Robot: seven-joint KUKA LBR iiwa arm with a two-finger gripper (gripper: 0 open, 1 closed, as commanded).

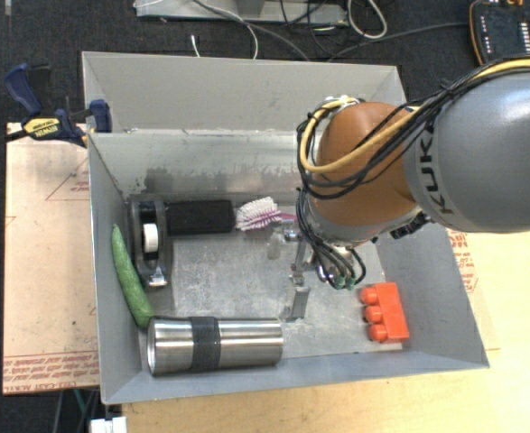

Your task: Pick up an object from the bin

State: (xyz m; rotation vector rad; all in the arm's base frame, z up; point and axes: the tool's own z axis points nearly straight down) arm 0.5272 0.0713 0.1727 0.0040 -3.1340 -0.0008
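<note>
We cannot tell if our gripper [294,307] is parted or clenched, and poised just below frame centre over bare bin floor [233,278], between the steel cylinder [215,344] lower left and the orange block [384,312] lower right, it risks closing on nothing.

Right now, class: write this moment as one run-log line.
gripper: low over bin floor | nearest: metal cylinder | orange block: lying apart, right of gripper

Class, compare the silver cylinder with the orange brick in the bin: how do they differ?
The silver cylinder is shiny metal with a dark band; the orange brick is plain orange. The cylinder is round and long; the brick is short, blocky and studded. Both lie on the bin floor.
</note>
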